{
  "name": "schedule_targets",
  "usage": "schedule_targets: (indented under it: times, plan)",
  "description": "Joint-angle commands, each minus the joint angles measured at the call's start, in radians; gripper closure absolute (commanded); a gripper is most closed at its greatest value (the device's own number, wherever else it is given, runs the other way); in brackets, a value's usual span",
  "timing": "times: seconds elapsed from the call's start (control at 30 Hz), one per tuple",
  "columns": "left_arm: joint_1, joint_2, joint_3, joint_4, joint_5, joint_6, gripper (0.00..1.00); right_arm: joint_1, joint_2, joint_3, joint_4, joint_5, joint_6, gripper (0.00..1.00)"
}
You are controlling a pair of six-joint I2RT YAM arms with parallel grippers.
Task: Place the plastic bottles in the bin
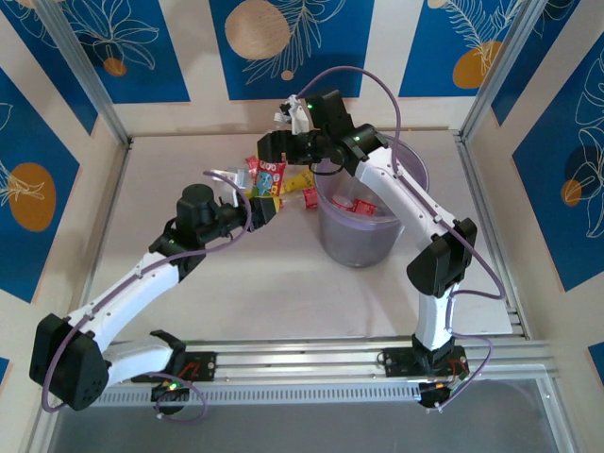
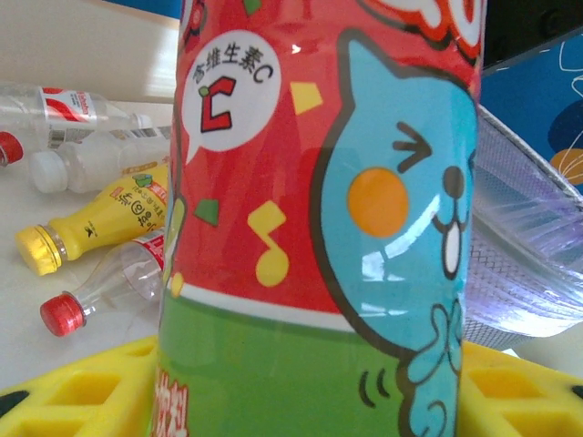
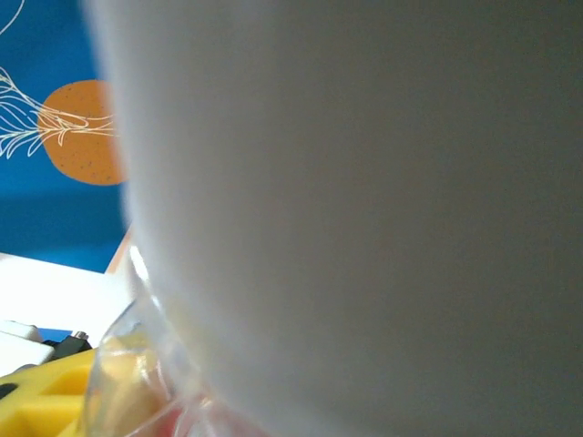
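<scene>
Starting from the near left corner of the table [image 1: 283, 311], the left arm is stretched high and diagonally toward the middle, wrist roughly level. The left gripper [image 1: 264, 201] is closed round a cat-label bottle [image 2: 319, 200], red over green, held upright between the yellow fingers [image 2: 127, 360]. This grip is judged to keep the bottle clear of the pile and ready for handing over to the right gripper. The bin stands just right of the bottle, right of table centre, and red-labelled bottles are seen inside it.

Beyond the gripped bottle, loose bottles lie on their sides toward the far edge: a yellow bottle [image 2: 96, 218], a red-capped clear bottle [image 2: 100, 291] and a white-capped bottle [image 2: 77, 166].

Farthest, the right arm is raised from the near right edge, elbow high, forearm passed over the bin's far rim, wrist bent left. The right gripper [image 1: 283, 143] hangs over the pile near the far edge. Its width cannot be told, since a pale blurred surface sits close against its camera.
</scene>
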Motion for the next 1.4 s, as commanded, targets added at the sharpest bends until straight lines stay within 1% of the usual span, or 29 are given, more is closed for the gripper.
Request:
schedule_targets:
  times: [0.0,0.03,0.07,0.13,0.2,0.23,0.43,0.67,0.87,1.07,1.17,1.27,1.37]
  plan:
    - [-0.010,0.000,-0.005,0.030,0.000,0.023,0.94,0.010,-0.004,0.028,-0.032,-0.005,-0.021,0.44]
    - [-0.010,-0.001,-0.005,0.033,0.000,0.024,0.83,0.010,-0.004,0.028,-0.032,-0.005,-0.021,0.46]
    - [-0.011,0.000,-0.006,0.035,0.001,0.024,0.70,0.011,-0.004,0.031,-0.032,-0.005,-0.021,0.49]
    - [-0.011,-0.002,-0.006,0.038,0.007,0.028,0.34,0.010,-0.003,0.038,-0.029,-0.005,-0.026,0.52]
    - [-0.011,-0.003,-0.006,0.032,0.006,0.033,0.03,0.010,-0.001,0.056,-0.034,-0.003,-0.035,0.54]
    - [-0.009,-0.004,-0.006,0.028,0.004,0.035,0.00,0.010,-0.001,0.069,-0.038,0.000,-0.041,0.55]
    - [-0.010,-0.004,-0.012,0.008,0.006,0.045,0.00,-0.010,-0.017,0.144,-0.071,0.031,-0.080,0.57]
    - [-0.010,0.027,-0.016,-0.004,0.024,0.061,0.00,-0.087,-0.124,0.162,-0.083,0.061,-0.118,0.59]
    - [-0.010,0.078,-0.001,-0.030,0.006,0.063,0.00,-0.215,-0.266,0.082,-0.111,0.083,-0.127,0.60]
    - [-0.011,0.142,0.018,-0.043,-0.016,0.047,0.00,-0.371,-0.381,-0.053,-0.163,0.073,-0.149,0.60]
    - [-0.011,0.179,0.045,-0.097,-0.047,0.046,0.00,-0.426,-0.420,-0.134,-0.183,0.062,-0.165,0.61]
    - [-0.011,0.206,0.069,-0.167,-0.115,0.032,0.00,-0.462,-0.440,-0.195,-0.214,0.062,-0.185,0.61]
    - [-0.010,0.240,0.094,-0.253,-0.190,0.026,0.00,-0.477,-0.453,-0.243,-0.249,0.113,-0.214,0.62]
